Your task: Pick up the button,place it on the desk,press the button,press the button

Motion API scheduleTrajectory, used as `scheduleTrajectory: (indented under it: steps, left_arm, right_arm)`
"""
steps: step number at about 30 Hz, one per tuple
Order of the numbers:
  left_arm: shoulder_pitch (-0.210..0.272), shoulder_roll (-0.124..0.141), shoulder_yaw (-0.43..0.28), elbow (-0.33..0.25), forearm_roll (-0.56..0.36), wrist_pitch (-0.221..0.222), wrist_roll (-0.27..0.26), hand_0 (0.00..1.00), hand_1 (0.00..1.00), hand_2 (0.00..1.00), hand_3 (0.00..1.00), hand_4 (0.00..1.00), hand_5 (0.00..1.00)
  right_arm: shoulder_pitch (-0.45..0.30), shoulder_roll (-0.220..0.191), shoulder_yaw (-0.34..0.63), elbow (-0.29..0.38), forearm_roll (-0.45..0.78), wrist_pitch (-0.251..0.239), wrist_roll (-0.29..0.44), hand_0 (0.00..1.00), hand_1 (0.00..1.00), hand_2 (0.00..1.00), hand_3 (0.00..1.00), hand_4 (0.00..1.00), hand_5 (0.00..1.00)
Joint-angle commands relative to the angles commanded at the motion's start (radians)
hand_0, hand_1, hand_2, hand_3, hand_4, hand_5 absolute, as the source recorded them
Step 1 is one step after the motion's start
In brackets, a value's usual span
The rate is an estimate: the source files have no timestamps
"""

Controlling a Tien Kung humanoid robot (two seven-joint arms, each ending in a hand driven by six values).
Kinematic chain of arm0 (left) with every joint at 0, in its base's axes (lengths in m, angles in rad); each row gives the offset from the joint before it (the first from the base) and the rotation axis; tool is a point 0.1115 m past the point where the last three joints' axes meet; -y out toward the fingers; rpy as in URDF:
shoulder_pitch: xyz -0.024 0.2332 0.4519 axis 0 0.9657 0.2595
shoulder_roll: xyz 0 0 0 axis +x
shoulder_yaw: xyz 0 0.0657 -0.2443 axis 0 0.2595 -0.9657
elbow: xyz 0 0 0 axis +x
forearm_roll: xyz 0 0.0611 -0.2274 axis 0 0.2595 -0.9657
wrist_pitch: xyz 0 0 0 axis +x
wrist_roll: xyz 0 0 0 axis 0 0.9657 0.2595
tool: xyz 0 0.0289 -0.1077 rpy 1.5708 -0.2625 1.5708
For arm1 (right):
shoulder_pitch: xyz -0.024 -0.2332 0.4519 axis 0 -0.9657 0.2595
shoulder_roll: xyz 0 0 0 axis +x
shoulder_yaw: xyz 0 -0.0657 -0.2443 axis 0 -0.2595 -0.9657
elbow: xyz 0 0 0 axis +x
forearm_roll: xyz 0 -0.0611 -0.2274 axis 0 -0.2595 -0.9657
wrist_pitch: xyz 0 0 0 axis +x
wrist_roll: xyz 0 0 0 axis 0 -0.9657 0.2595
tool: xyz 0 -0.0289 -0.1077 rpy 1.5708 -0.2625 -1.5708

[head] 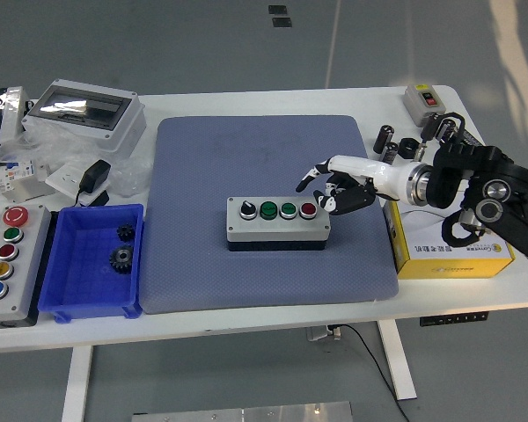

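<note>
A grey button box [277, 222] lies on the blue-grey mat [273, 167] near its middle. It carries a black knob, two green buttons and a red button in a row. My right hand [333, 186] hovers just right of and behind the box, apart from it. Its index finger points left and the other fingers are curled; it holds nothing. The left arm is out of view.
A blue bin [92, 259] with two gears sits at the left. A larger button panel [4, 253] lies at the far left edge. A yellow box [449, 251] sits under my right arm. Clutter stands at the back left, small parts at the back right.
</note>
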Motion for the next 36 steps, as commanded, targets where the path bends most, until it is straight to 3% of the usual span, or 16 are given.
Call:
scheduleTrajectory:
  steps: [4, 7, 8, 13, 14, 17, 19, 20, 24, 25, 26, 31, 32, 36]
  left_arm:
    - [0.009, -0.011, 0.003, 0.000, -0.007, 0.002, -0.004, 0.619, 0.523, 0.529, 0.584, 0.596, 0.219]
    - [0.013, -0.015, 0.000, 0.000, -0.005, 0.003, -0.007, 0.619, 0.523, 0.529, 0.584, 0.596, 0.219]
    - [0.013, -0.015, -0.001, 0.000, -0.004, 0.003, -0.008, 0.619, 0.524, 0.529, 0.585, 0.596, 0.218]
    - [0.010, -0.020, -0.001, 0.000, -0.004, 0.003, -0.014, 0.619, 0.524, 0.529, 0.585, 0.596, 0.218]
    - [0.010, -0.021, -0.002, 0.000, -0.003, 0.003, -0.014, 0.619, 0.523, 0.529, 0.585, 0.597, 0.218]
    - [0.007, -0.024, -0.003, 0.000, 0.001, 0.001, -0.015, 0.619, 0.523, 0.529, 0.585, 0.597, 0.218]
    - [0.005, -0.024, -0.004, 0.000, 0.005, 0.001, -0.016, 0.619, 0.523, 0.529, 0.585, 0.597, 0.218]
    - [0.005, -0.023, -0.005, 0.000, 0.006, 0.001, -0.016, 0.619, 0.523, 0.529, 0.585, 0.597, 0.218]
    - [0.000, -0.020, -0.011, 0.000, 0.017, 0.001, -0.016, 0.619, 0.523, 0.529, 0.585, 0.597, 0.218]
    - [-0.001, -0.020, -0.011, 0.000, 0.019, 0.000, -0.016, 0.619, 0.523, 0.529, 0.585, 0.597, 0.218]
    - [-0.001, -0.020, -0.011, 0.000, 0.020, 0.000, -0.016, 0.619, 0.523, 0.528, 0.585, 0.597, 0.217]
    - [-0.001, -0.018, -0.013, 0.000, 0.027, -0.002, -0.011, 0.619, 0.523, 0.528, 0.585, 0.597, 0.217]
    - [-0.001, -0.018, -0.013, 0.000, 0.028, -0.002, -0.010, 0.619, 0.524, 0.529, 0.585, 0.598, 0.217]
    - [-0.001, -0.012, -0.015, 0.000, 0.030, -0.002, -0.006, 0.619, 0.524, 0.529, 0.585, 0.598, 0.217]
  right_arm:
    - [-0.126, 0.063, 0.152, 0.027, -0.073, -0.115, 0.096, 0.002, 0.069, 0.177, 0.736, 0.247, 0.036]
    - [-0.224, 0.121, 0.266, 0.041, 0.002, -0.227, 0.204, 0.002, 0.069, 0.177, 0.736, 0.247, 0.036]
    - [-0.258, 0.141, 0.308, 0.042, 0.031, -0.269, 0.245, 0.002, 0.062, 0.185, 0.737, 0.322, 0.204]
    - [-0.398, 0.208, 0.478, 0.035, 0.156, -0.438, 0.415, 0.002, 0.062, 0.185, 0.737, 0.322, 0.204]
    - [-0.421, 0.217, 0.504, 0.031, 0.175, -0.464, 0.443, 0.002, 0.090, 0.282, 0.753, 0.571, 0.296]
    - [-0.485, 0.236, 0.579, 0.014, 0.224, -0.535, 0.524, 0.002, 0.090, 0.282, 0.753, 0.571, 0.296]
    - [-0.505, 0.243, 0.614, 0.005, 0.241, -0.563, 0.568, 0.002, 0.090, 0.282, 0.753, 0.571, 0.296]
    - [-0.509, 0.245, 0.621, 0.002, 0.248, -0.568, 0.587, 0.104, 0.230, 0.447, 0.708, 0.603, 0.312]
    - [-0.511, 0.254, 0.608, -0.018, 0.282, -0.570, 0.650, 0.104, 0.230, 0.447, 0.708, 0.603, 0.312]
    - [-0.512, 0.257, 0.599, -0.024, 0.288, -0.569, 0.658, 0.104, 0.230, 0.447, 0.708, 0.603, 0.312]
    - [-0.512, 0.260, 0.591, -0.028, 0.293, -0.569, 0.664, 0.139, 0.301, 0.470, 0.692, 0.607, 0.306]
    - [-0.516, 0.275, 0.551, -0.049, 0.309, -0.568, 0.681, 0.139, 0.301, 0.470, 0.692, 0.607, 0.306]
    - [-0.516, 0.275, 0.544, -0.053, 0.310, -0.569, 0.683, 0.644, 0.679, 0.699, 0.724, 0.693, 0.363]
    - [-0.513, 0.275, 0.524, -0.065, 0.315, -0.573, 0.690, 0.644, 0.679, 0.699, 0.724, 0.693, 0.363]
